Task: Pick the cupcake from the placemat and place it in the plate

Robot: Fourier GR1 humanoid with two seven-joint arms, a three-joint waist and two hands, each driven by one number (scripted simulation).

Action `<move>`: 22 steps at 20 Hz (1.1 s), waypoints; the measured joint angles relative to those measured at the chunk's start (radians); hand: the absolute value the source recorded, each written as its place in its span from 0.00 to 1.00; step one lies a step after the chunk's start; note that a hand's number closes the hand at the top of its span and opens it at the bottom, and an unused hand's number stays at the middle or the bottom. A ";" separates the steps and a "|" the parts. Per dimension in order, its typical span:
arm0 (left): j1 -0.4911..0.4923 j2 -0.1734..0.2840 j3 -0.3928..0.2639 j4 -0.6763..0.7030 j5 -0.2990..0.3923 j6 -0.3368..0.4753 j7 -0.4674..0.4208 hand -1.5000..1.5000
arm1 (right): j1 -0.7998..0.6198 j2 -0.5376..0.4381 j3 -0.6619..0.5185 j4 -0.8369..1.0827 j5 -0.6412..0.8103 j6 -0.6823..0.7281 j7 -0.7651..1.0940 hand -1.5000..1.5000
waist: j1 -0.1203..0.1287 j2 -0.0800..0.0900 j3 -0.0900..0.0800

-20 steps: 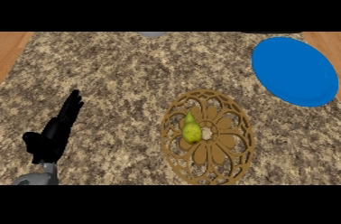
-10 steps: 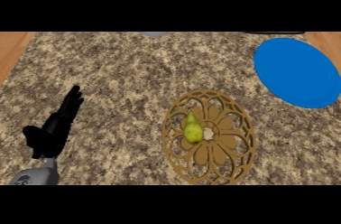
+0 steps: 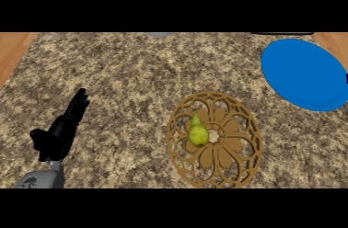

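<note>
A small yellow-green, pear-shaped item (image 3: 198,132), where the task names a cupcake, lies on the left half of a round brown openwork placemat (image 3: 231,167) in the lower middle of the head view. A blue plate (image 3: 304,74) with nothing on it sits at the far right. My left hand (image 3: 61,130) rests at the lower left with straight fingers pointing up, well apart from the placemat. The tip of my right hand just shows at the right edge, by the plate.
The speckled granite counter (image 3: 129,75) spans the view, with wooden edges at the top left (image 3: 12,50) and top right corners. A grey object (image 3: 159,34) peeks in at the top edge.
My left hand has shifted slightly up and to the right. The pear-shaped item, placemat and plate have not moved.
</note>
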State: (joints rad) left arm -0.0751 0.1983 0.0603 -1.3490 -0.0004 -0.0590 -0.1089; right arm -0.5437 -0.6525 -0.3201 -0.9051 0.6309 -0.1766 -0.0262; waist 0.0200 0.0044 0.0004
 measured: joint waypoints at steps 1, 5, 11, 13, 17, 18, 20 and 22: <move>0.005 -0.003 -0.002 -0.002 -0.003 0.002 -0.003 0.50 | -0.028 0.015 0.010 0.040 0.012 -0.018 -0.008 1.00 | 0.002 0.000 0.000; -0.020 0.007 0.012 0.026 0.001 -0.014 -0.016 0.50 | -0.151 0.042 0.020 0.221 0.044 -0.070 -0.040 1.00 | 0.007 0.003 0.000; -0.019 0.004 0.007 0.018 -0.001 -0.021 -0.013 0.50 | -0.259 0.089 -0.056 0.405 0.008 -0.196 -0.044 0.00 | 0.019 0.009 0.002; -0.011 0.002 0.007 0.021 -0.004 -0.023 -0.027 0.50 | -0.292 0.088 -0.072 0.470 0.007 -0.227 -0.039 0.00 | 0.021 0.010 0.002; -0.018 -0.010 -0.008 0.004 -0.015 -0.015 -0.007 0.50 | -0.348 0.088 -0.103 0.571 -0.007 -0.254 -0.030 0.00 | 0.029 0.014 0.002; -0.018 -0.011 -0.008 0.007 -0.016 -0.016 -0.011 0.50 | -0.352 0.084 -0.118 0.588 -0.020 -0.255 -0.042 0.00 | 0.031 0.015 0.003; -0.017 -0.006 -0.001 0.014 -0.010 -0.023 -0.014 0.50 | -0.360 0.097 -0.150 0.602 -0.051 -0.280 -0.065 0.00 | 0.029 0.015 0.003; -0.019 0.003 0.008 0.014 -0.006 -0.028 -0.012 0.50 | -0.364 0.092 -0.196 0.595 -0.099 -0.291 -0.099 0.00 | 0.024 0.014 0.003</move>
State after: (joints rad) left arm -0.0944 0.2013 0.0681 -1.3350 -0.0063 -0.0871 -0.1209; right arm -0.9074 -0.5605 -0.5161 -0.3097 0.5323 -0.4674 -0.1252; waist 0.0443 0.0180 0.0035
